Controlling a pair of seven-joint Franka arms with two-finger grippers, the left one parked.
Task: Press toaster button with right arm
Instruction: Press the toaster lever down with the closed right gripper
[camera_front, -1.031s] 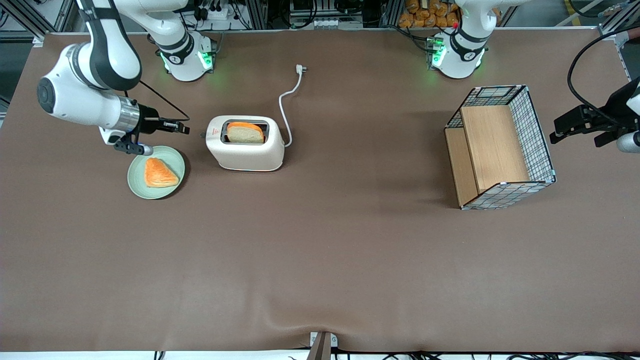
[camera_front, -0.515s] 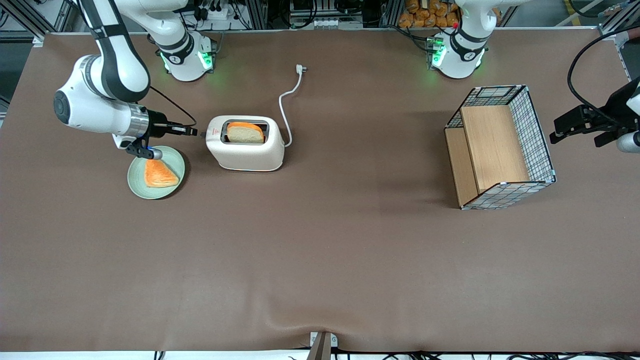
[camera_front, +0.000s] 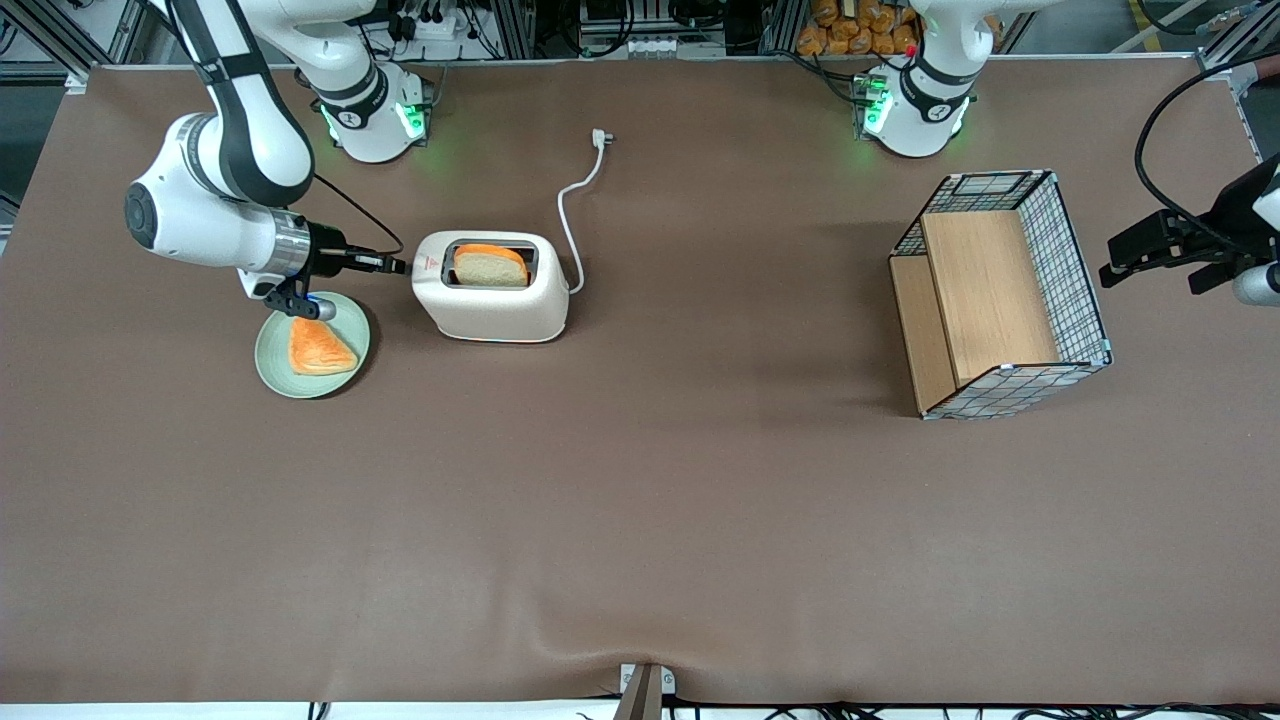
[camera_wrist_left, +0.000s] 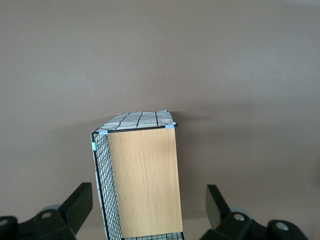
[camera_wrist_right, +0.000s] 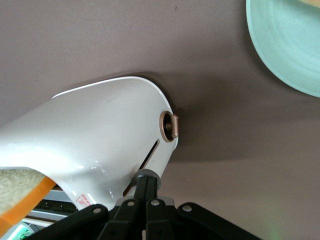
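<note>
Right arm bent low, end effector angled down, fingers together

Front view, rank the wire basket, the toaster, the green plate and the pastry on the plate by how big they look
1. wire basket
2. toaster
3. green plate
4. pastry

The gripper sits at the toaster's narrow end.

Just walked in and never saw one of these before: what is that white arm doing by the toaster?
The right arm is reaching sideways at the toaster, which has a bread slice in its slot. Its gripper, fingers shut, has its tip at the toaster button on the narrow end face. Beside it, a green plate holds a pastry.
</note>
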